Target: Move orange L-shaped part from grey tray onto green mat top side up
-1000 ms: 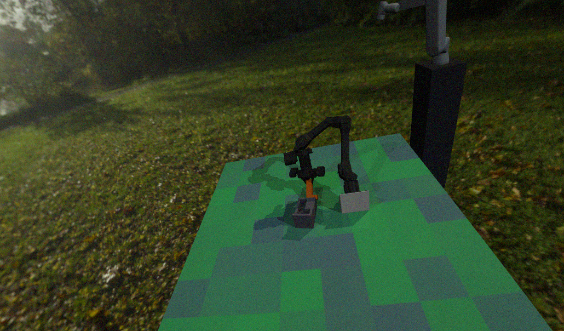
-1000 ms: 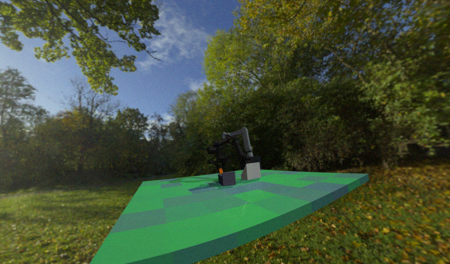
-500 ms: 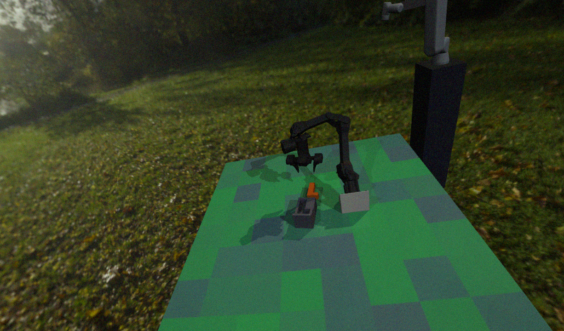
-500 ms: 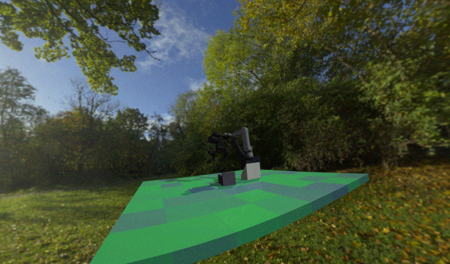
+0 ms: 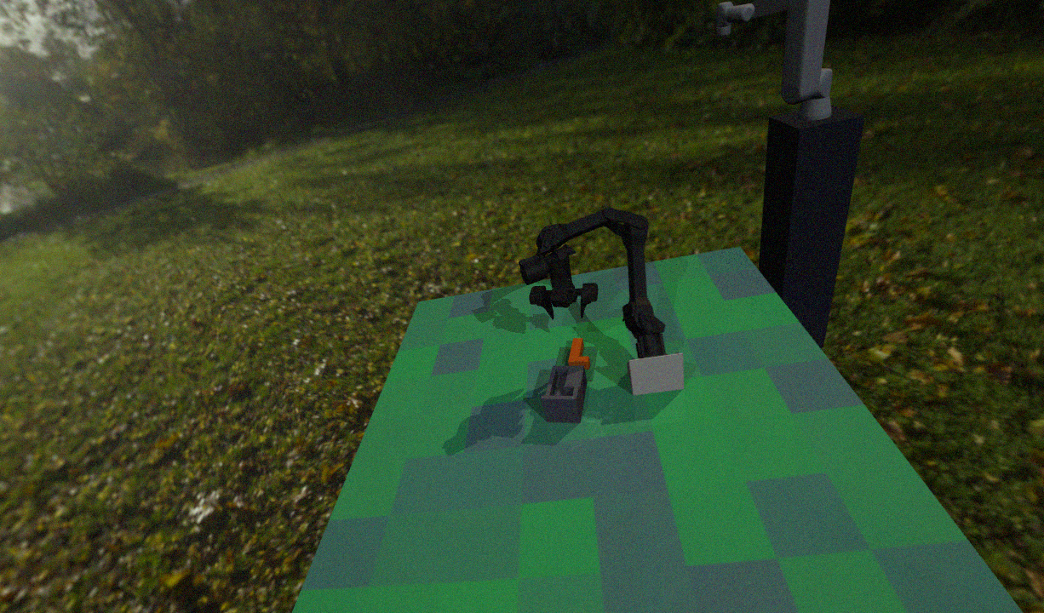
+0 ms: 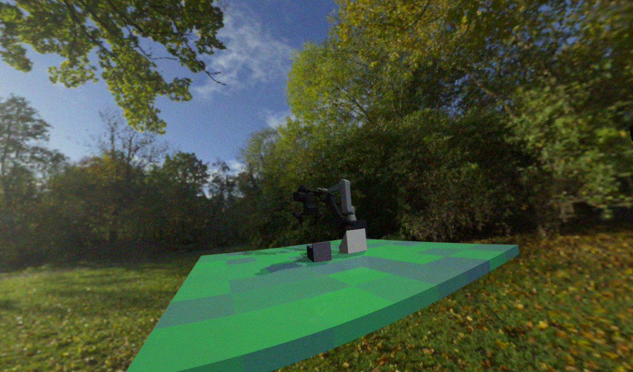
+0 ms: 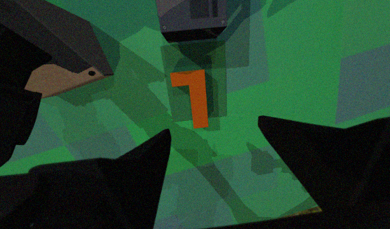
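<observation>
The orange L-shaped part (image 5: 576, 354) (image 7: 198, 102) lies flat on the green mat (image 7: 179, 105), its L-shaped end toward the grey tray (image 5: 564, 409) (image 6: 319, 252) (image 7: 193, 28). In the wrist view its straight end reaches a little past the mat's edge. The tray's pocket shows empty in the top view. My gripper (image 5: 567, 315) (image 6: 308, 223) (image 7: 214, 127) is open and empty, above the part and apart from it, over the straight-end side. In the exterior view the part is hidden.
A pale block (image 5: 656, 373) (image 6: 354, 241) stands at my arm's base, beside the tray and part. The table (image 5: 556, 533) (image 6: 281, 319) has a green and grey-blue patchwork top. A grey arm on a dark pedestal (image 5: 811, 213) stands beyond the table.
</observation>
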Controlling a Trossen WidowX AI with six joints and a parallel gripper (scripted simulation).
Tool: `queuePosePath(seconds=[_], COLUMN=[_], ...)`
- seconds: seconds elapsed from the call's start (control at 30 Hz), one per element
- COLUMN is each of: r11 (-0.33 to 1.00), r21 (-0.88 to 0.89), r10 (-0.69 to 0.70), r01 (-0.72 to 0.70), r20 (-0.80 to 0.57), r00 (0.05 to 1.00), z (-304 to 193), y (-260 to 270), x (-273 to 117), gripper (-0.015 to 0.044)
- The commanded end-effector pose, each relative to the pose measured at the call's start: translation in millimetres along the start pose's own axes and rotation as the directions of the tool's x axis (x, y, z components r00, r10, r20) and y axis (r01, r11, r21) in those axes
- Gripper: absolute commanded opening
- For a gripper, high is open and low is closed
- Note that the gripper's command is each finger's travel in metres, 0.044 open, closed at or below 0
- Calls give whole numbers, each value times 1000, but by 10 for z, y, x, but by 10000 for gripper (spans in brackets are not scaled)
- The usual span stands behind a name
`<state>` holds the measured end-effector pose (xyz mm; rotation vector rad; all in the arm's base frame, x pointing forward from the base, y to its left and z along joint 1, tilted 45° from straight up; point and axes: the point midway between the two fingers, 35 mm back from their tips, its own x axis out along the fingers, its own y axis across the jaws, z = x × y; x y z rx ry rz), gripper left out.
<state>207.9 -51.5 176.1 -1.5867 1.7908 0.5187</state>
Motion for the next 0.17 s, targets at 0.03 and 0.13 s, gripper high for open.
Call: queuePosePath(seconds=[0.03, 0.13], r11=[1000, 1000], r21=[-1, -1], r10=[-2, -2], r01=[2, 2], r20=[1, 1], r00=[1000, 1000], z=[2, 2], y=[-4, -4], x=[-2, -2], gripper=[400, 400])
